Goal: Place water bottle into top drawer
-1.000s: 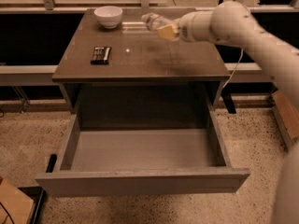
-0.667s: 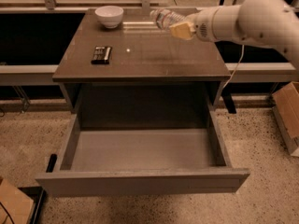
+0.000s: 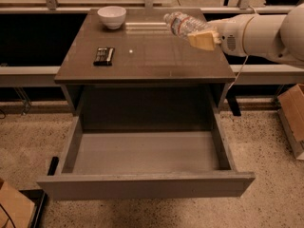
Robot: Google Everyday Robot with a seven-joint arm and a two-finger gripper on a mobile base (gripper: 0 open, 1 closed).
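Note:
The water bottle (image 3: 182, 24) is a small clear plastic bottle with a label band, lying on its side in the air above the right part of the grey-brown table (image 3: 147, 56). My gripper (image 3: 202, 34) is shut on the water bottle, its tan fingers (image 3: 203, 41) around the bottle's end; the white arm reaches in from the right. The top drawer (image 3: 147, 158) stands pulled fully open below the table, its grey interior bare. The bottle is above the tabletop, behind the drawer opening.
A white bowl (image 3: 112, 16) sits at the table's back left. A small black object (image 3: 103, 55) lies on the table's left side. A cardboard box (image 3: 293, 115) stands on the floor at right, another (image 3: 12, 208) at lower left. A counter edge runs behind the table.
The arm has drawn back to the right and the held bottle has moved slightly right and toward the front; the drawer has stayed open.

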